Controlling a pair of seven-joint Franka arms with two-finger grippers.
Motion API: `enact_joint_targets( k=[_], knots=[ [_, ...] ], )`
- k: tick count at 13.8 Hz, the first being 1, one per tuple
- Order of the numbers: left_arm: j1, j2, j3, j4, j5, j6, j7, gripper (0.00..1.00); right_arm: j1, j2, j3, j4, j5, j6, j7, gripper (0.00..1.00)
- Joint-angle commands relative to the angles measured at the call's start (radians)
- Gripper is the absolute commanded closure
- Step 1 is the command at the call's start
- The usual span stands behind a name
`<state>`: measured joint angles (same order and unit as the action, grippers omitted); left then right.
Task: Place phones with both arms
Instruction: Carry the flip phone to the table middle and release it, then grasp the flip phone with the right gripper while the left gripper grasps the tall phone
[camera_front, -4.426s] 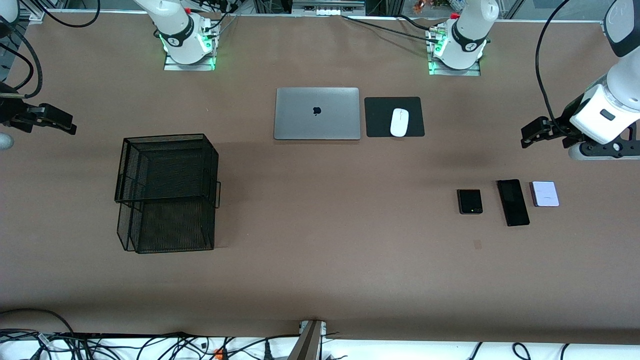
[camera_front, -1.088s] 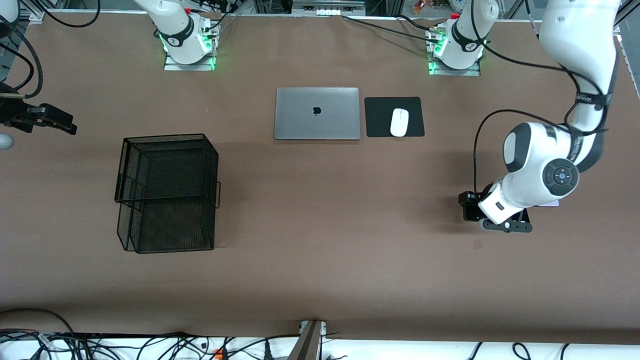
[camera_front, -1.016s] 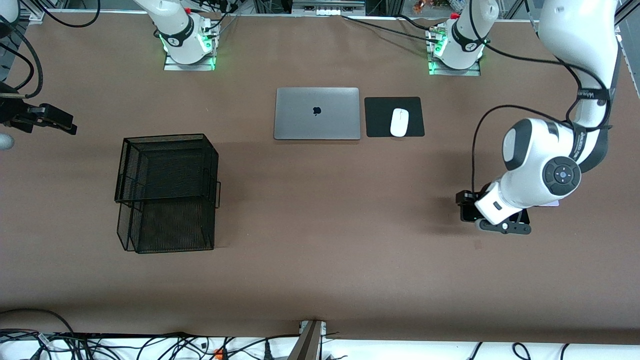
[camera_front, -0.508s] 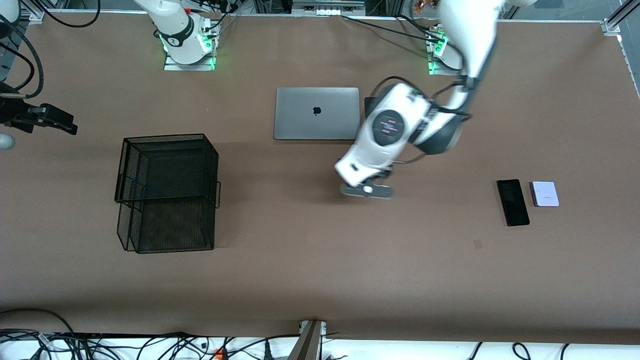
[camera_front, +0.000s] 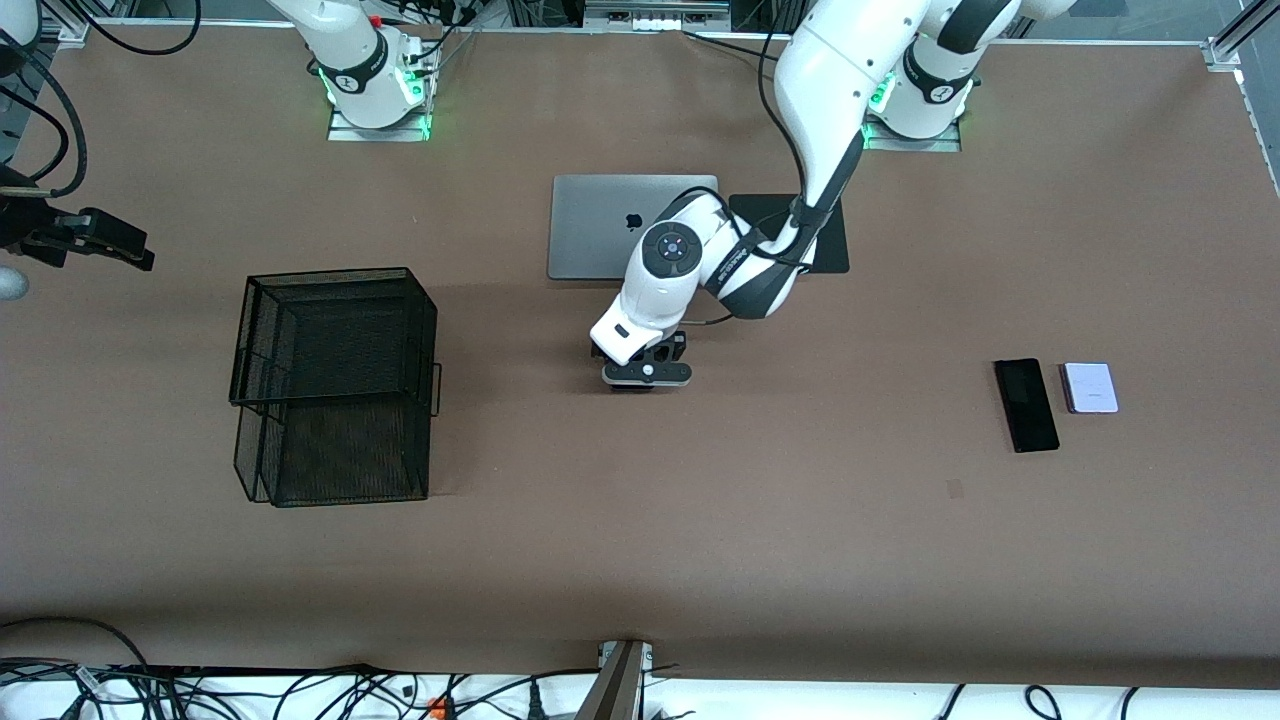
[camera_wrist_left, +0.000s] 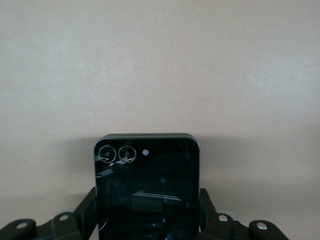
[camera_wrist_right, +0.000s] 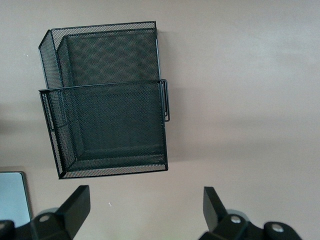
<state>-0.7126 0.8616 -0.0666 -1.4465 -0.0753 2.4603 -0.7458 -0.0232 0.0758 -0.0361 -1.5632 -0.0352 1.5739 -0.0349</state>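
Observation:
My left gripper (camera_front: 646, 373) is over the middle of the table, just nearer the front camera than the laptop. It is shut on the small black flip phone (camera_wrist_left: 146, 185), held flat between both fingers (camera_wrist_left: 86, 210); in the front view the hand hides this phone. The long slim black slab (camera_front: 1026, 404) and the pale lavender-white phone (camera_front: 1090, 387) lie side by side on the table toward the left arm's end. My right gripper (camera_front: 130, 252) waits at the right arm's end of the table, open and empty (camera_wrist_right: 147, 202).
A black wire-mesh basket (camera_front: 335, 385) stands toward the right arm's end, also in the right wrist view (camera_wrist_right: 107, 100). A closed silver laptop (camera_front: 600, 225) and a black mouse pad (camera_front: 830, 240) lie near the bases, partly covered by the left arm. Cables run along the front edge.
My left arm took the black flip phone from the row of phones and carried it toward the middle of the table. The right arm has not moved.

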Motion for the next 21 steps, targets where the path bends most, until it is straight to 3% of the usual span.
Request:
enact_joint_targets(
  k=[1, 2, 3, 6, 11, 14, 19, 21],
  knots=[
    [-0.024, 0.036, 0.019, 0.041, -0.012, 0.006, -0.004, 0.37, -0.012, -0.016, 0.010, -0.015, 0.018, 0.014, 0.006, 0.00],
    [-0.030, 0.037, 0.019, 0.041, -0.008, 0.006, 0.003, 0.12, -0.011, -0.016, 0.012, -0.015, 0.018, 0.014, 0.006, 0.00],
    [-0.031, 0.036, 0.019, 0.041, -0.005, 0.006, 0.005, 0.00, -0.008, -0.016, 0.012, -0.015, 0.017, 0.012, 0.006, 0.00],
    [-0.019, -0.021, 0.033, 0.034, -0.003, -0.017, 0.008, 0.00, -0.003, -0.014, 0.012, -0.015, 0.017, 0.014, 0.004, 0.00],
    [0.151, -0.242, 0.071, 0.034, 0.075, -0.415, 0.038, 0.00, 0.084, 0.022, 0.012, -0.017, 0.015, 0.054, 0.061, 0.00],
    [0.328, -0.303, 0.071, 0.031, 0.117, -0.585, 0.262, 0.00, 0.208, 0.074, 0.012, -0.020, 0.014, 0.104, 0.214, 0.00],
    [0.623, -0.299, 0.070, -0.018, 0.198, -0.588, 0.498, 0.00, 0.562, 0.238, 0.010, -0.011, 0.005, 0.297, 0.658, 0.00],
    [0.709, -0.279, 0.070, -0.072, 0.203, -0.476, 0.630, 0.00, 0.693, 0.368, 0.010, 0.073, 0.006, 0.383, 0.816, 0.00]
  ],
)
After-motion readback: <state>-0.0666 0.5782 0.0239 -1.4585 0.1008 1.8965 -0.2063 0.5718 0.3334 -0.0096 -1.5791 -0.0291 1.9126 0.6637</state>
